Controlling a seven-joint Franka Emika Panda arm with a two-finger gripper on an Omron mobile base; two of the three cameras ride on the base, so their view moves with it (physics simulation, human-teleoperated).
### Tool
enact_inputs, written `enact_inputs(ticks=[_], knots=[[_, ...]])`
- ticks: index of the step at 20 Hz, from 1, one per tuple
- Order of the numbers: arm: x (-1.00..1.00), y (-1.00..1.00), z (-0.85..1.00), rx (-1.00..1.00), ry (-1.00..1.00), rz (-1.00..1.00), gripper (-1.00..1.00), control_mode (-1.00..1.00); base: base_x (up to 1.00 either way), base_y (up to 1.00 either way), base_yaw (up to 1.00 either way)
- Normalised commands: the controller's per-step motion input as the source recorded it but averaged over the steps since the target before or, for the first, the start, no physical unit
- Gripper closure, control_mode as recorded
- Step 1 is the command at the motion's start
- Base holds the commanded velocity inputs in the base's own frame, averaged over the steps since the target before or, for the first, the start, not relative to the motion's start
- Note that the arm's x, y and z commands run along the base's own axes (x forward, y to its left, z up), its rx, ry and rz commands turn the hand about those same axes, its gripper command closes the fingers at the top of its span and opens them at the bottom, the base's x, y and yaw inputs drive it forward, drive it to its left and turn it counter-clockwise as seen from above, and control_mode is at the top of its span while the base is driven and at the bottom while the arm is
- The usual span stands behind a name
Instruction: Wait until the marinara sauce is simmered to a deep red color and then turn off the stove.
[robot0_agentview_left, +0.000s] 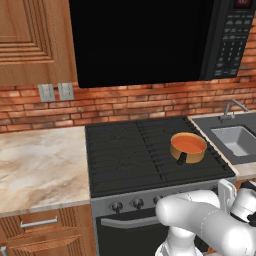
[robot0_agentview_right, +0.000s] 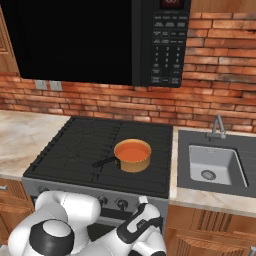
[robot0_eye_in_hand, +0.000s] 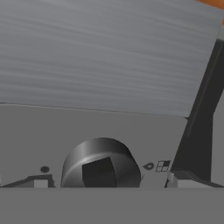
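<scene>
A round dark stove knob with a raised grip bar (robot0_eye_in_hand: 101, 168) sits nearest in the hand view, dead ahead of the hand (robot0_eye_in_hand: 105, 183) and between its two spread fingertips, which stand wide open and hold nothing. The fingertips (robot0_eye_in_hand: 37, 181) flank the knob without visibly touching it. The knob's axis points straight out of the steel front panel toward the hand, so I judge the coming move to be a short push forward, a close, then a twist.

The wide black gas stove with dark grates (robot0_agentview_left: 130, 150) lies between a marbled beige worktop (robot0_agentview_left: 40, 165) and a grey sink (robot0_agentview_right: 212, 162). The small copper saucepan (robot0_agentview_right: 133, 155) stands on the stove's right front burner, its short dark handle aimed left and frontward. The marinara sauce (robot0_agentview_right: 132, 150) inside looks orange-red, not yet deep red to my eye.
</scene>
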Motion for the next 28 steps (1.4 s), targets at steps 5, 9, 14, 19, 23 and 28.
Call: enact_inputs(ticks=[5, 9, 14, 19, 23, 28], knots=[[0.00, 0.00, 0.00, 0.00, 0.00, 0.00, -1.00, -1.00, 0.00, 0.00, 0.00], [0.00, 0.00, 0.00, 0.00, 0.00, 0.00, -1.00, -1.00, 0.00, 0.00, 0.00], [0.00, 0.00, 0.00, 0.00, 0.00, 0.00, -1.00, -1.00, 0.00, 0.00, 0.00], [0.00, 0.00, 0.00, 0.00, 0.00, 0.00, -1.00, -1.00, 0.00, 0.00, 0.00], [0.00, 0.00, 0.00, 0.00, 0.00, 0.00, -1.00, -1.00, 0.00, 0.00, 0.00], [0.00, 0.00, 0.00, 0.00, 0.00, 0.00, -1.00, -1.00, 0.00, 0.00, 0.00]])
